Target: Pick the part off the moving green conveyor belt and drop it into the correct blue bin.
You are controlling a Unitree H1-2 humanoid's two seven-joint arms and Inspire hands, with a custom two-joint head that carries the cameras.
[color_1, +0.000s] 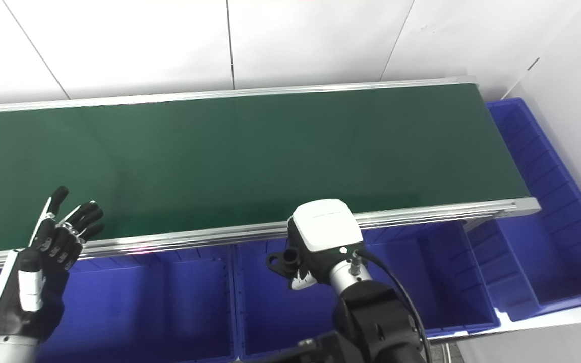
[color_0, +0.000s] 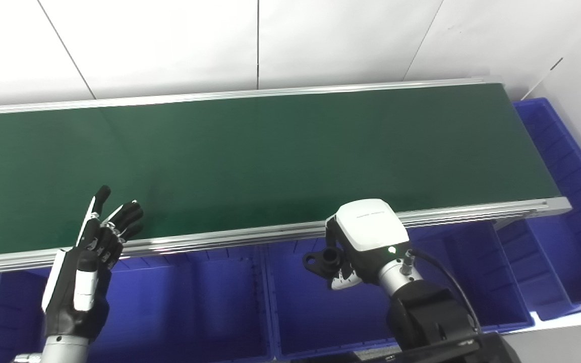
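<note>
The green conveyor belt [color_0: 270, 156] runs across the view with no part lying on it. My right hand [color_0: 358, 242] is shut on a small black part [color_0: 323, 259] with a tube and a flat lug, and holds it over the middle blue bin [color_0: 310, 307], just in front of the belt's near rail. The part also shows in the right eye view [color_1: 285, 261]. My left hand [color_0: 91, 262] is open and empty, fingers raised, at the belt's near edge over the left blue bin [color_0: 179, 307].
A row of blue bins runs below the belt's near rail [color_0: 250, 234], with another bin [color_0: 477, 272] to the right. A long blue bin [color_0: 573, 191] stands at the belt's right end. White walls stand behind and to the right.
</note>
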